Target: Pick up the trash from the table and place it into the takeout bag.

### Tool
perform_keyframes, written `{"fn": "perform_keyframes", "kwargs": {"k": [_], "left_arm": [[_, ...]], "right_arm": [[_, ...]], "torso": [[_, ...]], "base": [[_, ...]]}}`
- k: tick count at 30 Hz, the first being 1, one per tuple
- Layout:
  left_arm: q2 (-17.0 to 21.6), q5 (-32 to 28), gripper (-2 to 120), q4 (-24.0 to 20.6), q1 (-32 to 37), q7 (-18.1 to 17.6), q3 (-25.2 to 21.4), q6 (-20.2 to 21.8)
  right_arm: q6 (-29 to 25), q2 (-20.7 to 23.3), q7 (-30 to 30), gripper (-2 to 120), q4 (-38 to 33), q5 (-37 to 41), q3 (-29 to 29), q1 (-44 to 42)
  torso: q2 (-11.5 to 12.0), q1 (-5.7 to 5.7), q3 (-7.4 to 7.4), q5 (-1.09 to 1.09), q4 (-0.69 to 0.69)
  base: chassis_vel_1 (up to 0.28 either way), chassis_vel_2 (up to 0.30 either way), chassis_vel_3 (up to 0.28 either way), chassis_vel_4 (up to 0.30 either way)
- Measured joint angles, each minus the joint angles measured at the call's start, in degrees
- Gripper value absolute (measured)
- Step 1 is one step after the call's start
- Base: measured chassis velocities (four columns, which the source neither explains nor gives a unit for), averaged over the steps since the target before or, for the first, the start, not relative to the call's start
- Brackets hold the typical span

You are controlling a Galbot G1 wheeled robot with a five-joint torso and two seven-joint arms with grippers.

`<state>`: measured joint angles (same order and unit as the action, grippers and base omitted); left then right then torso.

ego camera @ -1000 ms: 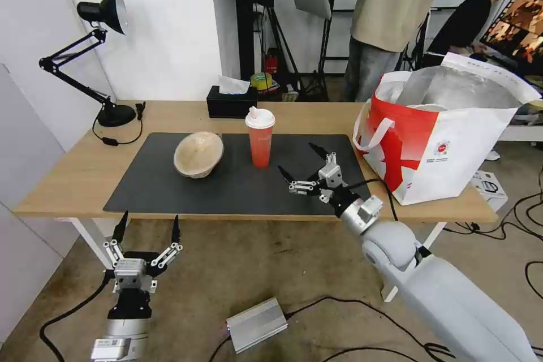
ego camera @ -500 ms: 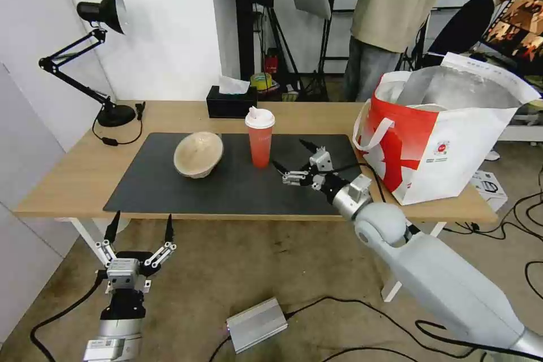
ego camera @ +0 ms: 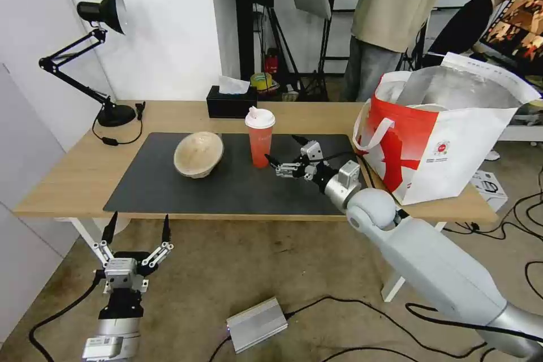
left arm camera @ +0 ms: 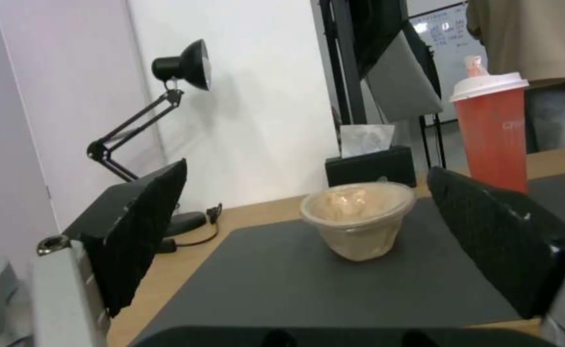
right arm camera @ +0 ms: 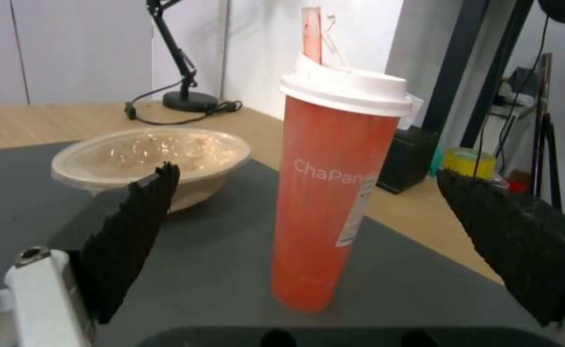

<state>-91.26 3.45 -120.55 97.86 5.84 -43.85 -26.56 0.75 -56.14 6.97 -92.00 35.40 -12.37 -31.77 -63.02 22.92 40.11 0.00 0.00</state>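
The left pincer [ego camera: 136, 225] hangs wide open below the worktop's [ego camera: 68, 178] near edge. The right pincer [ego camera: 283, 151], spread wide (nothing between its fingers), sits at the red cup's [ego camera: 260, 138] three o'clock. The pulp bowl [ego camera: 198, 154] lies at the cup's nine o'clock, the takeout bag [ego camera: 452, 141] far toward three.

Right pincer [ego camera: 281, 150] (jaws apart) neared drink cup [ego camera: 260, 138].
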Motion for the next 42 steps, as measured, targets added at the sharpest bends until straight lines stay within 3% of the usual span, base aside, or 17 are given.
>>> {"fn": "perform_keyframes", "kwargs": {"k": [42], "left_arm": [[0.05,-0.68,100,1.58,-0.96,0.06,-0.35,0.23]], "right_arm": [[0.93,-6.87,0.22,100,8.95,0.02,-2.83,3.55]], "torso": [[0.0,0.0,0.0,0.0,0.0]], "base": [[0.0,0.0,0.0,0.0]]}}
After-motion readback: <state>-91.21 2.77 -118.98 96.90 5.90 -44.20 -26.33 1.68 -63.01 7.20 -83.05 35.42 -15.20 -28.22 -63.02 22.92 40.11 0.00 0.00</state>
